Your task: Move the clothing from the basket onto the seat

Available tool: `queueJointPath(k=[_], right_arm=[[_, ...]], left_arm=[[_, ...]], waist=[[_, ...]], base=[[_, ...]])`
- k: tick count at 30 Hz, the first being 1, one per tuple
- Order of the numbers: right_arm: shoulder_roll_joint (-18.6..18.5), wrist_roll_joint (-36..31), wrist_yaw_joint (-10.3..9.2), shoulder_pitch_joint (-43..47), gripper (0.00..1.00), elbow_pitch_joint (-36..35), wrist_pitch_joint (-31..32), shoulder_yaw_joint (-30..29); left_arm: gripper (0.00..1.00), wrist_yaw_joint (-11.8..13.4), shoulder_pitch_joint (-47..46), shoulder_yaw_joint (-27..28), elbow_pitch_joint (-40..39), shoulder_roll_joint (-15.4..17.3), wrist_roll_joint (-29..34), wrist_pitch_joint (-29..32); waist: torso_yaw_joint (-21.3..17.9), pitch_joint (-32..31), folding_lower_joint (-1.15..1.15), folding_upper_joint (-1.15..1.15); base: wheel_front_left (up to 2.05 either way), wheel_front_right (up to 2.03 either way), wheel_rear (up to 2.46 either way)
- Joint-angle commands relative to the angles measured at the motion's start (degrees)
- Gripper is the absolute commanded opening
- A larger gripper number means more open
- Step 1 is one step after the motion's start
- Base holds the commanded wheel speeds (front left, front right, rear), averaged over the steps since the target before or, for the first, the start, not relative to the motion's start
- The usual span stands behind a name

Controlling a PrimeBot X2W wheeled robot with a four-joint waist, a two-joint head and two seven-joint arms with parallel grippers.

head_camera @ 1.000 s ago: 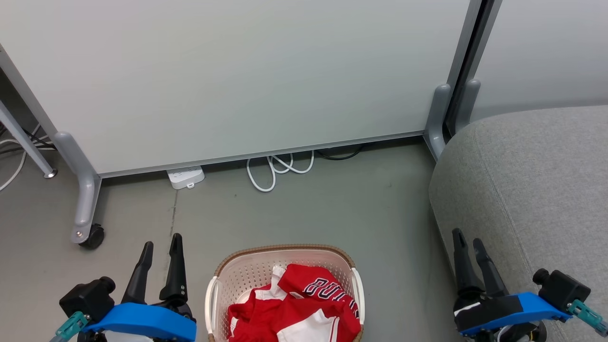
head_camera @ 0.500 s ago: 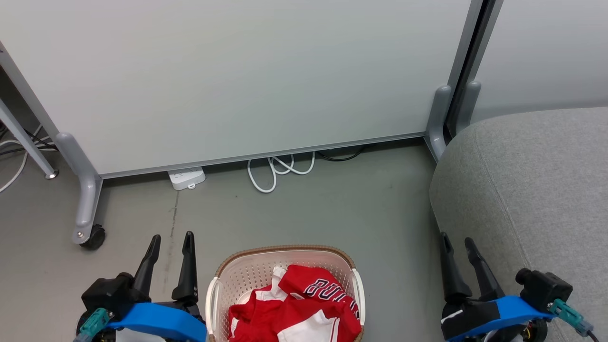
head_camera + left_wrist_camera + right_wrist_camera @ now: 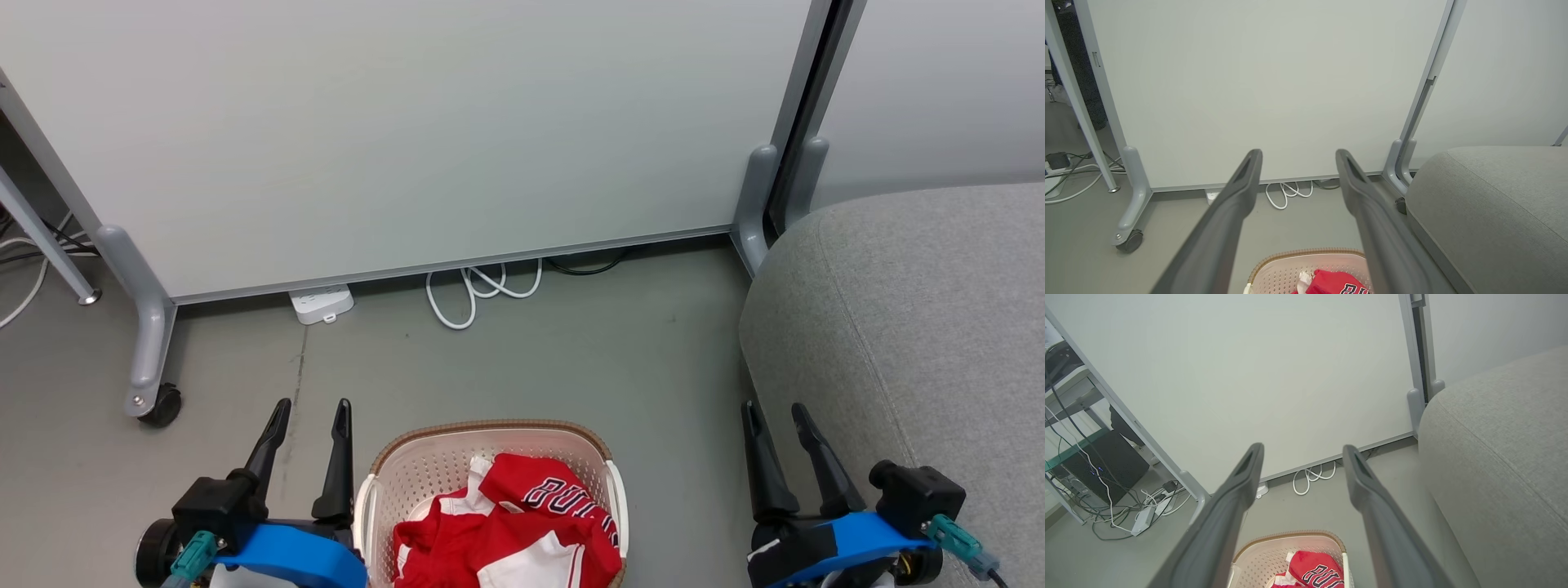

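Cream perforated laundry basket (image 3: 490,429) on grey floor (image 3: 571,359), low centre in head view. Inside: red jerseys (image 3: 522,523) in crumpled heap, white panels showing, white-and-black lettering on top fold; basket's far inner wall bare.

Left gripper (image 3: 314,404) just left of basket, fingers parted, holding nothing.

Right gripper (image 3: 772,406) between basket and sofa seat (image 3: 922,327), fingers parted, holding nothing.

Seat fabric bare, right of basket.

Behind: partition panel (image 3: 408,122), power strip (image 3: 321,304), white cable (image 3: 482,290).

Low in the middle of my head view, the red clothing (image 3: 506,531) has white letters: "BUL". The rest is folded away.
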Motion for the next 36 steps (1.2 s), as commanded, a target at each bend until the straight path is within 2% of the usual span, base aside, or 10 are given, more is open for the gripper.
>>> queueJointPath(k=[1, 28, 36], right_arm=[[-0.3, -1.8, 0.0, -1.1, 1.0, -0.1, -0.6, 0.3], [-0.3, -12.1, -0.01, -0.9, 1.0, 0.6, -3.3, 1.6], [-0.3, -11.6, -0.01, -1.2, 1.0, 0.9, -3.3, 1.5]], left_arm=[[1.0, 0.0, -1.0, -0.3, 0.0, 0.4, 1.8, -0.6], [1.0, 0.1, -1.1, -2.1, 1.5, 0.5, 13.3, -3.5], [1.0, -0.3, -1.1, -1.5, 2.0, 0.5, 12.8, -3.4]], waist=[[0.0, 0.1, 0.0, 0.0], [0.4, 0.5, 0.0, 0.0], [0.3, 0.6, 0.0, 0.0]], base=[[0.0, 0.0, 0.0], [0.0, 0.0, 0.0], [0.0, 0.0, 0.0]])
